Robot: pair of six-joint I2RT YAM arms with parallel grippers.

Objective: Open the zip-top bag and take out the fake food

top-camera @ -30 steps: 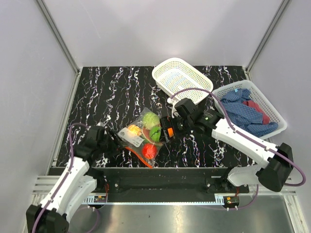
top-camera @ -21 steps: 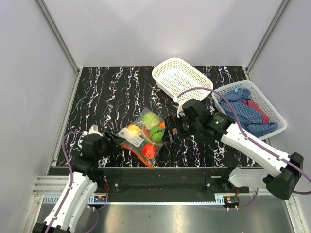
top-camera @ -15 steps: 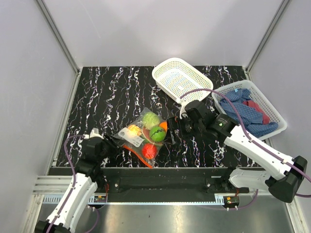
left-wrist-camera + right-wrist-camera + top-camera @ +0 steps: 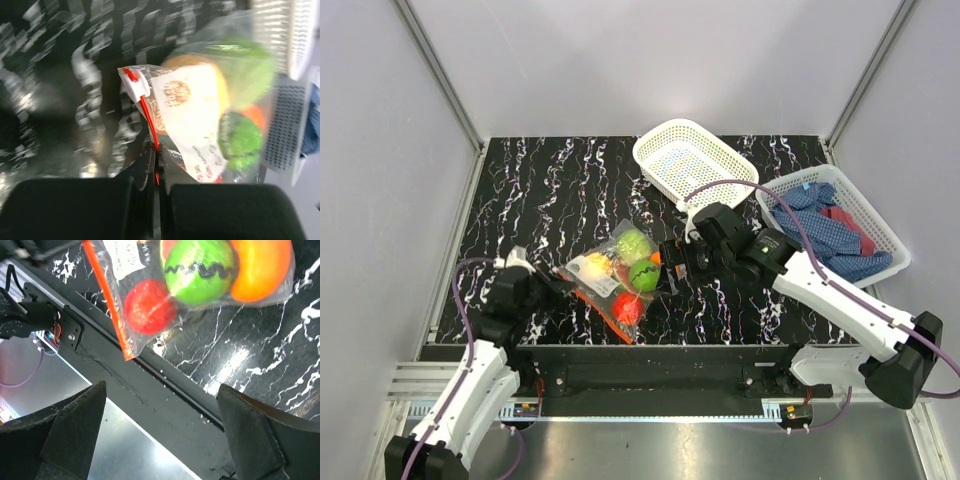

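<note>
The zip-top bag [image 4: 613,277] lies near the table's front middle, clear, with an orange-red zip strip [image 4: 106,304] along its near edge. Inside it is the fake food: a pale green cabbage [image 4: 632,243], a green ball [image 4: 643,274], a red tomato [image 4: 628,311] and an orange ball [image 4: 260,265]. My left gripper [image 4: 550,290] is at the bag's left corner, shut on the zip strip [image 4: 148,121] just below the white slider [image 4: 135,84]. My right gripper [image 4: 670,265] hangs open just right of the bag, above its right end, holding nothing; the right wrist view shows its fingers [image 4: 80,415] wide apart.
An empty white lattice basket [image 4: 694,163] stands at the back. A second basket [image 4: 876,226] at the right holds blue and red cloths [image 4: 825,232]. A black rail [image 4: 650,358] runs along the table's front edge, right below the bag.
My left gripper has shut on the zip strip at the bag's left corner. The right gripper drew back a little to the right of the bag and stayed open.
</note>
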